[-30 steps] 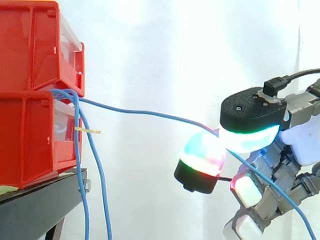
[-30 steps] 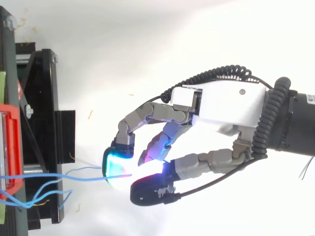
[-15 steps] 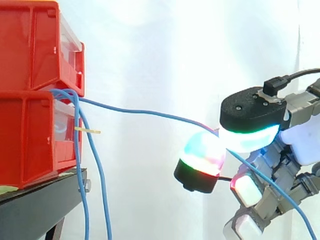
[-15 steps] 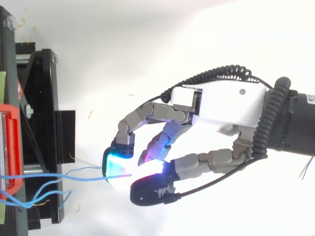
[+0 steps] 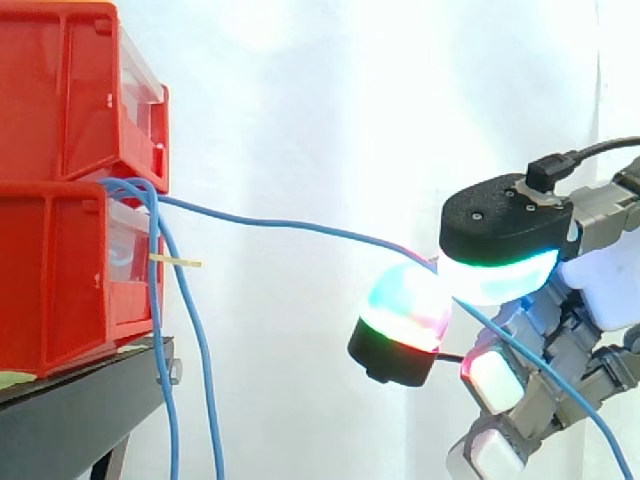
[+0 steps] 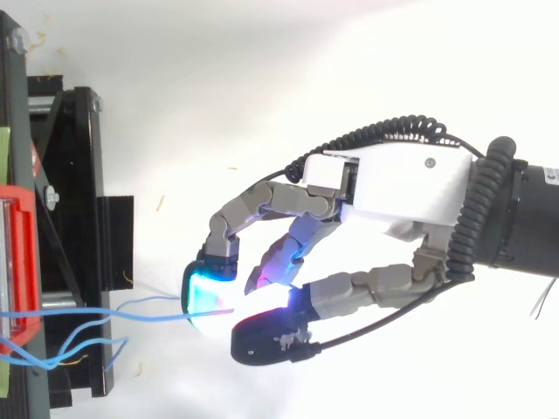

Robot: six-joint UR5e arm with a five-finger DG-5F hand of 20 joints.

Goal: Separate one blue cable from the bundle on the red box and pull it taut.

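Two red bins [image 5: 70, 190] are stacked on a black stand [image 5: 80, 410] at the left. A bundle of blue cables [image 5: 160, 330] comes out between the bins and hangs down beside the stand. One blue cable [image 5: 290, 226] runs apart from the bundle, stretching rightward with a slight sag to my hand [image 6: 397, 188]. The hand's glowing fingertip [image 5: 405, 305] and thumb pad [image 5: 495, 270] pinch that cable between them; its tail drops in front of the hand toward the lower right. In the top view the same blue cable [image 6: 131, 316] leads from the red bin [image 6: 17, 262] to the fingertips.
A white curtain forms the background. A small yellow tie [image 5: 175, 261] sticks out from the hanging cables. The black stand [image 6: 74, 236] lies at the left edge in the top view, with small scraps scattered around it.
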